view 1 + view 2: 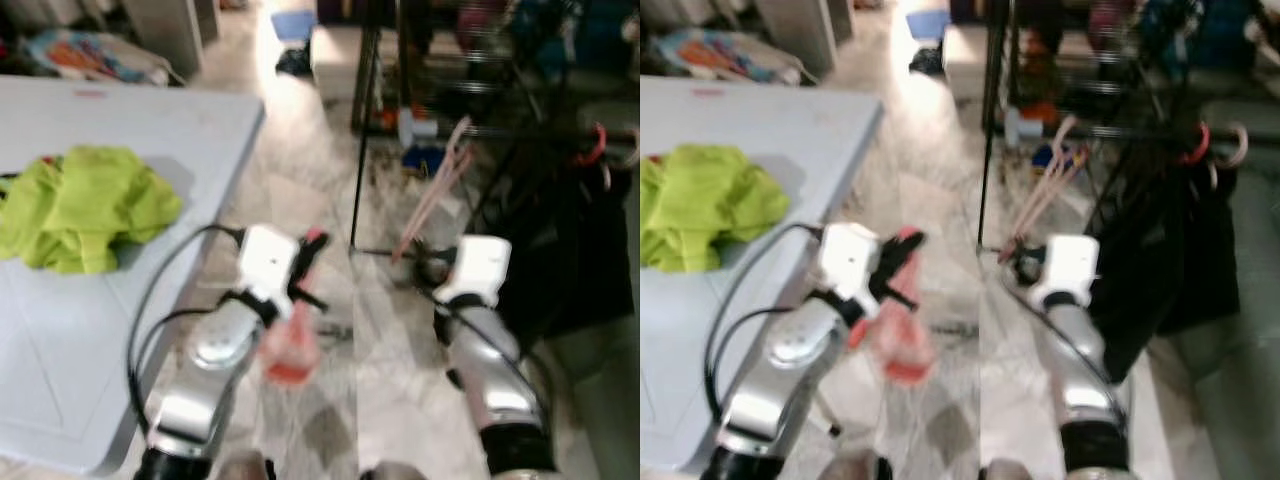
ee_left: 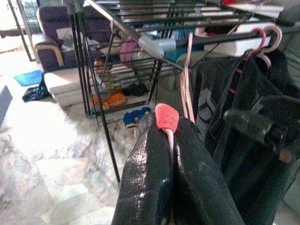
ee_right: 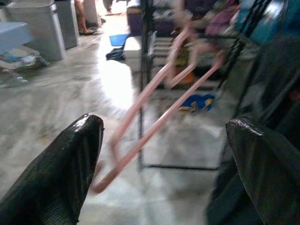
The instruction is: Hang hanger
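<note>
My left gripper (image 2: 171,140) clenched on red cloth (image 2: 167,117). My right gripper (image 3: 164,164) spread wide, near pink hanger (image 3: 154,112) dangling off rack rail (image 2: 206,40). Green cloth (image 1: 85,205) on tabletop's left edge.

No text, label, brand or number can be read anywhere: the dark garment (image 2: 220,117) on the rack bears a pale print too blurred to make out, and a small red mark on the worktop (image 1: 90,94) is illegible.
</note>
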`<state>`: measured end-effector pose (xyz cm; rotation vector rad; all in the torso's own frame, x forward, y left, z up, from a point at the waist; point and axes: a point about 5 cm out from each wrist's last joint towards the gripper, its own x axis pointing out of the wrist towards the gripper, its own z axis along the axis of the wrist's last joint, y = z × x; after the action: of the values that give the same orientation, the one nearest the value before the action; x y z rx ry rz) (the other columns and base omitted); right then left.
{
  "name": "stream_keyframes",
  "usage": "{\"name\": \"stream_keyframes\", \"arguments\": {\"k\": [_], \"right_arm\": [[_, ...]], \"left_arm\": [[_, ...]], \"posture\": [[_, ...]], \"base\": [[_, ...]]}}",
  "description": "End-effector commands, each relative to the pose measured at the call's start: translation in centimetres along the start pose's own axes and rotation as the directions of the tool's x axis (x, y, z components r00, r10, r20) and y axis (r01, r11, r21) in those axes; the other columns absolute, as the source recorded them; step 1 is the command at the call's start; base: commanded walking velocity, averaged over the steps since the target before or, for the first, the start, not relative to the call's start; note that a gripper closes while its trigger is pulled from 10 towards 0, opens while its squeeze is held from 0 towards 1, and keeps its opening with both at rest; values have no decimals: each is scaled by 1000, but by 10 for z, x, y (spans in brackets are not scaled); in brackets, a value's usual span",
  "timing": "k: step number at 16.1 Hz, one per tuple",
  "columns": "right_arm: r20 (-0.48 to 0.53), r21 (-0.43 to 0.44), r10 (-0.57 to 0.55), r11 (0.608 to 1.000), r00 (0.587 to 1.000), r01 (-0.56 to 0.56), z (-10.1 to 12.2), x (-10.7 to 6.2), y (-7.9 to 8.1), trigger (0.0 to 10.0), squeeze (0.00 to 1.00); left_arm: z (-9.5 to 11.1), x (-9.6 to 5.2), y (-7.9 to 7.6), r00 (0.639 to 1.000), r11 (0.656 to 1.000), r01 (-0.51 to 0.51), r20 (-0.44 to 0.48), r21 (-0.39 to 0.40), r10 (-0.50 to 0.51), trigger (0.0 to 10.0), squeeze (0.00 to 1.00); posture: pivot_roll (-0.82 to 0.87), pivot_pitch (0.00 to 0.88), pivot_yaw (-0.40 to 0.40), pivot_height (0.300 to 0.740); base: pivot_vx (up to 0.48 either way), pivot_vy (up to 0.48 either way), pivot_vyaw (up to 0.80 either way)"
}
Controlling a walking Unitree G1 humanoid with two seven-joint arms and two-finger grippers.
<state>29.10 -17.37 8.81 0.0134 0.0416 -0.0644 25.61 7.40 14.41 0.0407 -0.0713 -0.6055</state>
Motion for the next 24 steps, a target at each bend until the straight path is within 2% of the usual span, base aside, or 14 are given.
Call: {"name": "stream_keyframes", "arguments": {"k": [1,12,21,23,24], "right_arm": [[8,7,21,1000,1000,-21,2,2,10,10000,0],[4,4,19,1000,1000,-19,1,2,9,10000,0],[4,8,23,1000,1000,-23,1,3,11,10000,0],[-19,15,59,998,998,-59,0,3,15,10000,0],[-55,-1,111,994,992,-112,-3,2,21,10000,0]], "left_arm": [[5,-2,5,1000,1000,-3,21,16,3,10000,0],[4,1,3,1000,1000,-10,8,12,9,10000,0],[3,-2,9,999,999,-32,-9,22,33,10000,0],[3,-2,10,999,999,-36,-12,25,36,10000,0],[3,-3,10,999,999,-36,-14,27,36,10000,0]], "posture": [[20,69,-24,740],[17,70,-22,740],[23,71,-24,740],[23,71,-24,740],[29,68,-26,740]], "base": [[461,0,0],[430,49,0],[0,0,0],[0,0,0],[0,0,0]]}}
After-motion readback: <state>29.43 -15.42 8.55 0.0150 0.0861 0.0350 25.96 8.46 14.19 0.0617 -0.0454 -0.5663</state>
